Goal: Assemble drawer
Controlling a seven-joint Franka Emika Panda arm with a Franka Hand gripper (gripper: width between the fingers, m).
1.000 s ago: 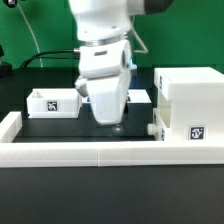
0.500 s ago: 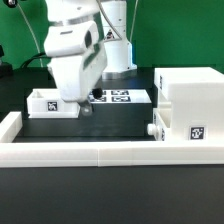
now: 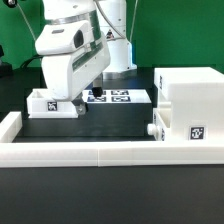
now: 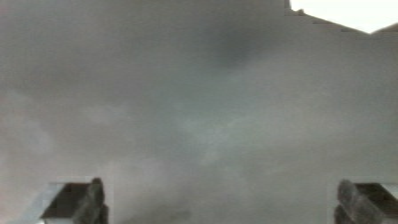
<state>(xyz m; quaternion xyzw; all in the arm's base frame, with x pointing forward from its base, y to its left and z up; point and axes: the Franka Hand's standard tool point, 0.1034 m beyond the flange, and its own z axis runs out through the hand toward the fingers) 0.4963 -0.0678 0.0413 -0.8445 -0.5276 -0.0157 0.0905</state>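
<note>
The tall white box (image 3: 190, 100) with a square tag stands at the exterior view's right. A round knob (image 3: 152, 130) of one small tray sticks out low on its left side. The other small tagged tray (image 3: 43, 103) lies at the exterior view's left on the black table. My gripper (image 3: 79, 104) hangs right beside that tray, at its right end, and hides part of it. In the wrist view my gripper (image 4: 221, 205) is open and empty, its fingers (image 4: 75, 202) wide apart over blurred grey table. A white corner (image 4: 349, 12) shows at the picture's edge.
The marker board (image 3: 122, 97) lies flat at the back middle of the table. A low white wall (image 3: 100, 152) borders the table along the front and turns up at the left end (image 3: 10, 128). Cables and a green backdrop are behind.
The arm swung from the table's middle to the exterior view's left and now hangs at the left tray. The marker board is uncovered. The box and trays have not moved.
</note>
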